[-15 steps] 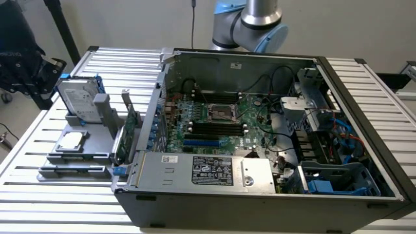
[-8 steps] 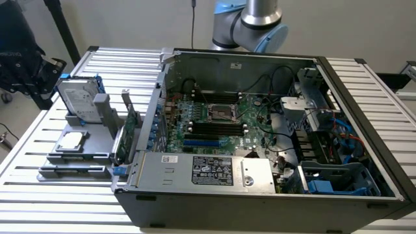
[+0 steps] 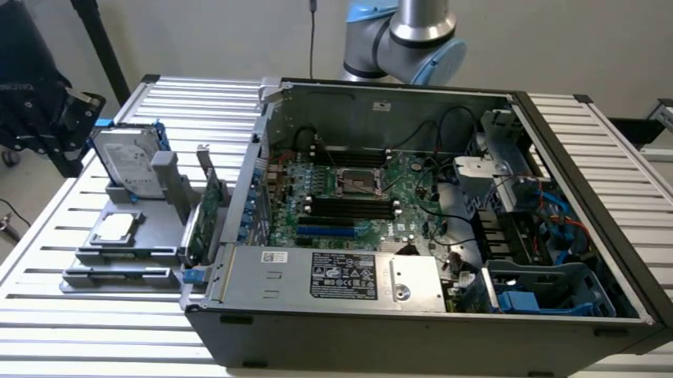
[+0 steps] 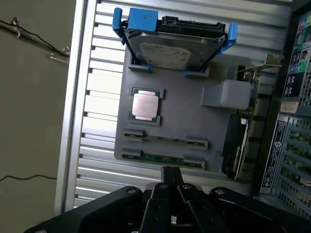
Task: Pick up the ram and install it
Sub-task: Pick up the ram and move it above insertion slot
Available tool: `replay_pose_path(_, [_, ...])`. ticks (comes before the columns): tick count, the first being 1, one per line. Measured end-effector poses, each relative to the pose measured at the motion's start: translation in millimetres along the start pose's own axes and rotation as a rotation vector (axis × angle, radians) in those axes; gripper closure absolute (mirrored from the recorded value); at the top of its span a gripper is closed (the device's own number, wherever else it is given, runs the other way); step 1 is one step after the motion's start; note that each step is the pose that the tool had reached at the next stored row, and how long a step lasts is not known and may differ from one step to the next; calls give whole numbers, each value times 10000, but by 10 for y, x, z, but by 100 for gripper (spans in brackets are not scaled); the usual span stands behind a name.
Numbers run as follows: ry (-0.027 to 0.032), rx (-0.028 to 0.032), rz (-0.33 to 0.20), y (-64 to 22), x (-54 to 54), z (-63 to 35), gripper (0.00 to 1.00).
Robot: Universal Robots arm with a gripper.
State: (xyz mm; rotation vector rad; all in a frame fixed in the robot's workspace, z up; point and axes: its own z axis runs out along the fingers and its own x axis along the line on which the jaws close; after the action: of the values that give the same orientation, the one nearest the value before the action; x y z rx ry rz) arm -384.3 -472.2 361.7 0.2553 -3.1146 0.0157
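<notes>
Two rams stand on edge in a grey holder tray (image 4: pixel 180 116): one thin green stick (image 4: pixel 165 139) and a second (image 4: pixel 163 158) closer to my gripper. My gripper (image 4: pixel 170 171) hovers above the tray's edge, just short of the nearer stick, its black fingers together with nothing between them. In the exterior view the tray (image 3: pixel 126 252) sits to the left of the open computer case (image 3: pixel 421 236). The motherboard's long black slots (image 3: pixel 347 206) lie empty beside the processor socket (image 3: pixel 358 181).
On the tray are a hard drive in a blue frame (image 4: pixel 175 48), a square silver processor chip (image 4: pixel 145 105) and a green expansion card with a metal bracket (image 4: pixel 245 126). The case wall (image 3: pixel 236 213) rises beside the tray. The arm's joint (image 3: pixel 405 35) stands behind the case.
</notes>
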Motion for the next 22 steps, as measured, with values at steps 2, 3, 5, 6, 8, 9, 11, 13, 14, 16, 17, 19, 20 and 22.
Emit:
replay_pose_path(2, [-3,6,-360,-1,1,1,89])
replay_pose_path(3, [-4,10,-540,-1,1,0,89])
replay_pose_path(5, [-6,17,-910,0,1,1,89])
replay_pose_path(6, [-8,20,-1089,0,1,1,89])
replay_pose_path(8, [-12,25,-1449,0,1,2,89])
replay_pose_path(9, [-13,29,-1629,0,1,3,89])
replay_pose_path(11, [-17,35,-1999,0,1,4,89])
replay_pose_path(13, [-20,41,-2353,0,1,5,89])
replay_pose_path(14, [-22,44,-2544,0,1,5,89])
replay_pose_path(16, [-25,50,-2903,0,1,6,89])
replay_pose_path(17, [-26,54,-3084,0,1,7,89])
replay_pose_path(19, [-30,60,-3460,0,1,8,89])
replay_pose_path(20, [-31,63,-3639,0,1,8,89])
replay_pose_path(22, [-34,70,-4000,0,1,9,89])
